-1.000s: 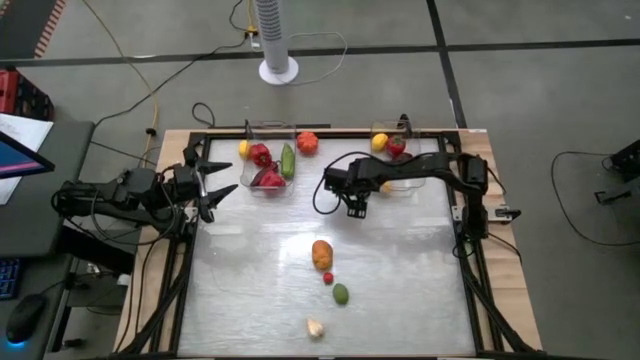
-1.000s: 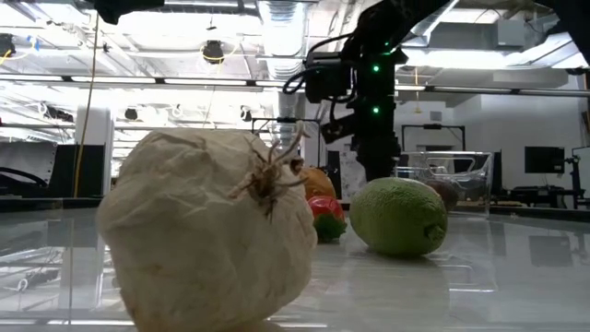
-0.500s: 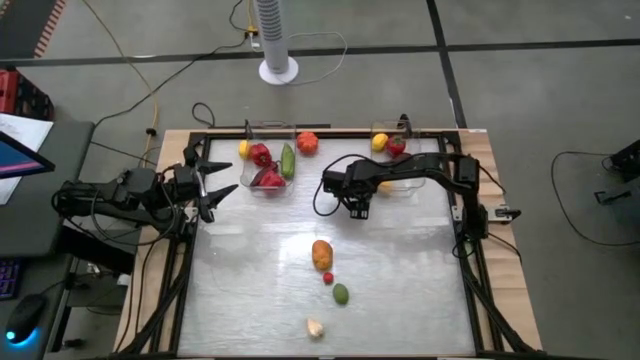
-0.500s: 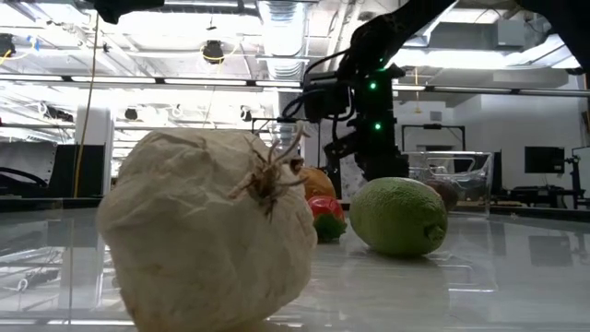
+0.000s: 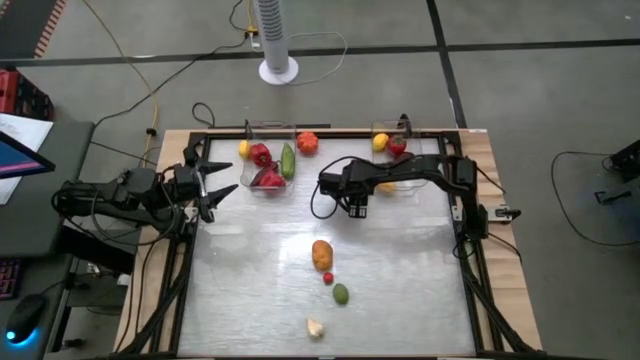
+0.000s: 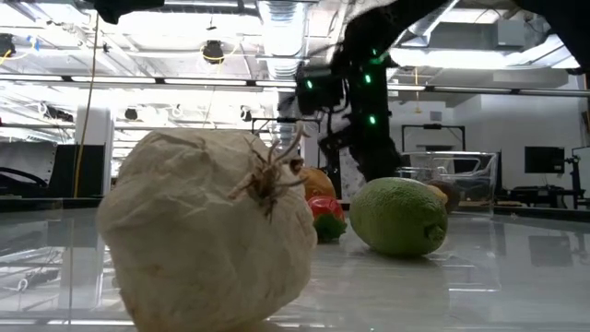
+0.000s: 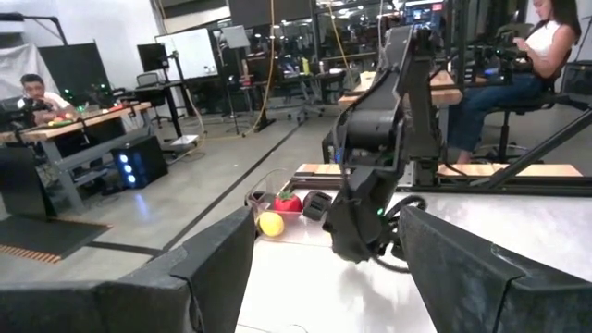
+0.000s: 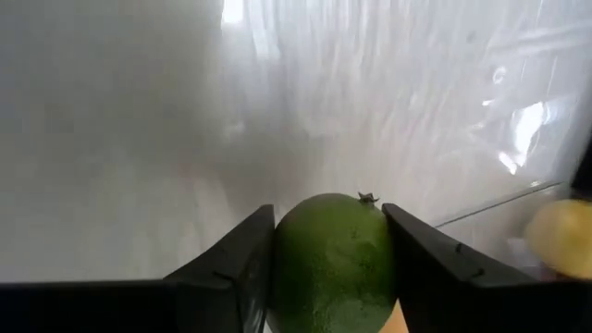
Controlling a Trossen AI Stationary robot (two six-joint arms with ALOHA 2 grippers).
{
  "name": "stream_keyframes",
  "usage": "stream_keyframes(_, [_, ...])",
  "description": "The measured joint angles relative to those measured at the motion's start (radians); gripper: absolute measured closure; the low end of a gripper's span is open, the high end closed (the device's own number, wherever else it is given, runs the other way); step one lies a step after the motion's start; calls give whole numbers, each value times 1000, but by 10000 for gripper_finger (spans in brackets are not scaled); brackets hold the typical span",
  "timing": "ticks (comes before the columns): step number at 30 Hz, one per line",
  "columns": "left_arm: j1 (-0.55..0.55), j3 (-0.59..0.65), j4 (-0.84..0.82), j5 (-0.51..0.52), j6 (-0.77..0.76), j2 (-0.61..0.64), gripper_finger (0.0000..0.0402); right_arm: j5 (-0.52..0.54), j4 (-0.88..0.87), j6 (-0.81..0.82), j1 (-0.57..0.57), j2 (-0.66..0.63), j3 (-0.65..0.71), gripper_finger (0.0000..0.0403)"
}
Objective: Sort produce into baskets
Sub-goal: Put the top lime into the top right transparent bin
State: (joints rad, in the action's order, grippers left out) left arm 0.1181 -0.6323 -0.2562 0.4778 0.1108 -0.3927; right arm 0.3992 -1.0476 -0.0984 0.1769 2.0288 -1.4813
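Right tool [image 8: 328,268] clamps a green fruit [image 8: 333,254], stem seemingly pointing forward.

From the high view we look straight down on the whole table [image 5: 260,290], both arms and the floor around it. From the low view we look level across the tabletop into the room, with a pale garlic bulb [image 6: 207,231] very close to the lens. The same bulb [image 5: 315,327] lies near the table's front edge in the high view. From the left wrist view we face across the table toward the right arm [image 7: 379,166]. From the right wrist view we look down closely at the tabletop [image 8: 139,139].
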Motion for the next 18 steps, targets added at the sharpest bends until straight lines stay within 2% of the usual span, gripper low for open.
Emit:
stream_keyframes(8, [0,0,-1,0,0,0,146,-2,-84,40,-79,-62,-161,191])
stream_keyframes(13, [0,0,-9,0,-10,0,146,68,-118,108,-82,-186,-144,190])
stream_keyframes(18, [0,0,-9,0,-15,0,146,82,-86,160,-32,-355,-6,186])
